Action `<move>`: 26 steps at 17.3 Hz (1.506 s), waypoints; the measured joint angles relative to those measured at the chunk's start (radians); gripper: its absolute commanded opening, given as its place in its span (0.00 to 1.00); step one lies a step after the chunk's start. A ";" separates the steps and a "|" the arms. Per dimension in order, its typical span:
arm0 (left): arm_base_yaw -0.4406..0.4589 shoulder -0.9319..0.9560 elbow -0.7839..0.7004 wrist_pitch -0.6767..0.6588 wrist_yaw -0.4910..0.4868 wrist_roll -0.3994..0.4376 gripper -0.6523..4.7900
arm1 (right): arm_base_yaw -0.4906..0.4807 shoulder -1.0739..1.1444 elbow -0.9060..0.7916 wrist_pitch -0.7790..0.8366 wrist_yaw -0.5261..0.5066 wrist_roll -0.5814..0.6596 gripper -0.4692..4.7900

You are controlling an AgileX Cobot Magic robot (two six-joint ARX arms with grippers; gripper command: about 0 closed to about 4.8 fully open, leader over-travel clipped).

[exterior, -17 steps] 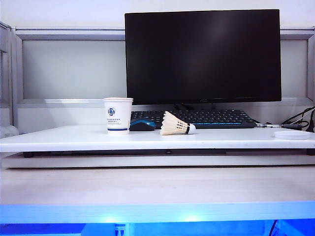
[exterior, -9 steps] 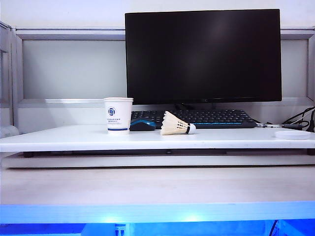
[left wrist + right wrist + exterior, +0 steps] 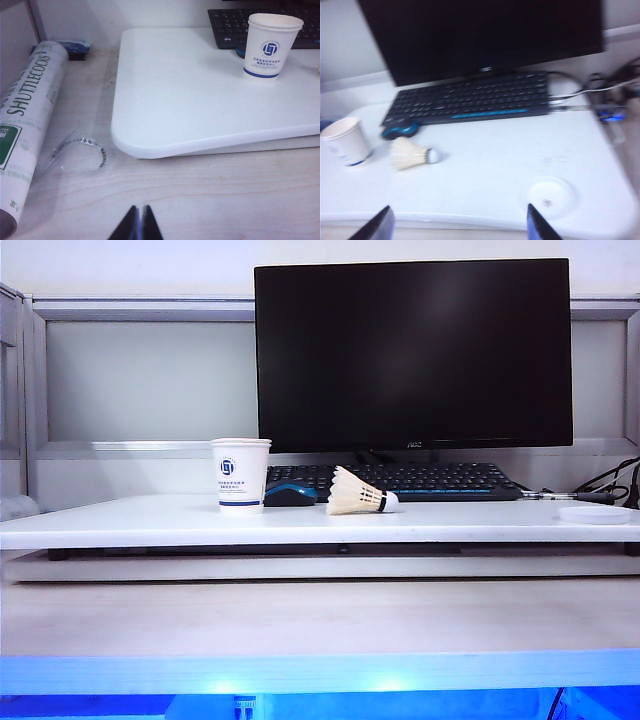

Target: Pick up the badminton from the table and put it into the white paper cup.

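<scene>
Two end effectors hang short of the white paper cup (image 3: 240, 474): the right end effector (image 3: 457, 225) spread wide for the badminton (image 3: 411, 153) lying on the tabletop (image 3: 300, 525) beside that cup, the left end effector (image 3: 138, 222) pinched together, idle.

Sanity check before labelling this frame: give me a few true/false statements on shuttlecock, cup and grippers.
1. The badminton lies on its side on the table. True.
2. The badminton is already inside the white paper cup. False: it lies on the table to the right of the upright cup in the exterior view, apart from it.
3. The right gripper is open, its fingers spread wide. True.
4. The right gripper is holding the badminton. False: nothing sits between its fingers; the badminton lies well ahead of it.
5. The left gripper is open over the cup. False: its fingers are together, low over the wood-grain surface, far from the cup.
</scene>
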 measured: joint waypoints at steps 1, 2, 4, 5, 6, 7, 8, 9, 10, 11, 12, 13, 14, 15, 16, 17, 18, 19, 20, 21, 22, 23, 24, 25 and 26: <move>0.000 0.000 0.000 0.000 0.000 0.000 0.16 | 0.002 0.106 0.043 0.044 -0.016 0.005 0.80; 0.000 0.000 0.000 0.000 0.000 0.000 0.16 | 0.002 0.179 0.070 0.084 -0.023 0.016 0.84; 0.000 0.000 0.000 0.000 0.000 0.000 0.16 | 0.002 0.304 0.126 0.137 -0.034 0.032 0.88; 0.000 0.000 0.000 0.000 0.001 0.000 0.16 | 0.017 0.451 0.205 0.172 -0.062 0.048 0.88; 0.000 0.000 0.000 0.000 0.002 0.000 0.16 | 0.043 0.541 0.251 0.175 -0.090 0.050 0.88; 0.000 0.000 0.000 0.000 0.002 0.000 0.16 | 0.067 0.600 0.278 0.178 -0.111 0.050 0.88; 0.000 0.000 0.000 0.000 0.002 0.000 0.16 | 0.099 0.659 0.303 0.181 -0.125 0.051 0.88; 0.000 0.000 0.000 0.000 0.003 0.000 0.16 | 0.130 0.712 0.327 0.190 -0.128 0.051 0.88; 0.000 0.000 0.000 0.000 0.003 0.000 0.16 | 0.153 0.747 0.340 0.209 -0.128 0.051 0.88; 0.000 0.000 0.000 0.000 0.003 0.000 0.16 | 0.200 0.826 0.360 0.269 -0.132 0.051 0.88; 0.000 0.000 0.000 0.000 0.003 0.000 0.16 | 0.226 0.880 0.377 0.296 -0.137 0.051 0.88; 0.000 0.000 0.000 0.000 0.003 0.000 0.16 | 0.241 0.926 0.400 0.312 -0.137 0.052 0.88; 0.000 0.000 0.000 0.000 0.003 0.000 0.16 | 0.254 0.987 0.434 0.324 -0.139 0.052 0.88; 0.000 0.000 0.000 0.000 0.004 0.000 0.16 | 0.258 1.042 0.465 0.328 -0.151 0.052 0.88; 0.000 0.000 0.000 0.000 0.004 0.000 0.16 | 0.258 1.076 0.483 0.328 -0.161 0.051 0.88; 0.000 0.000 0.000 0.000 0.003 0.000 0.16 | 0.258 1.128 0.517 0.322 -0.178 0.051 0.88; 0.000 0.000 0.000 0.000 0.004 0.000 0.16 | 0.258 1.173 0.555 0.320 -0.184 0.048 0.88; 0.000 0.000 0.000 0.000 0.004 0.000 0.16 | 0.258 1.202 0.583 0.320 -0.184 0.048 0.88; 0.000 0.000 0.000 0.000 0.004 0.000 0.16 | 0.258 1.230 0.613 0.320 -0.186 0.048 0.88; 0.000 0.000 0.000 0.000 0.004 0.000 0.16 | 0.258 1.251 0.639 0.317 -0.190 0.047 0.88; 0.000 0.000 0.000 0.000 0.004 0.000 0.16 | 0.259 1.281 0.672 0.317 -0.198 0.047 0.88; 0.000 0.000 0.000 0.000 0.006 0.000 0.16 | 0.259 1.386 0.763 0.267 -0.235 0.047 0.88; 0.000 0.000 0.000 0.000 0.006 0.000 0.16 | 0.259 1.403 0.782 0.244 -0.253 0.056 0.88; 0.000 0.000 0.000 0.000 0.006 0.000 0.16 | 0.259 1.413 0.793 0.232 -0.264 0.068 0.88; 0.000 0.000 0.000 0.000 0.006 0.000 0.16 | 0.259 1.434 0.814 0.212 -0.290 0.086 0.88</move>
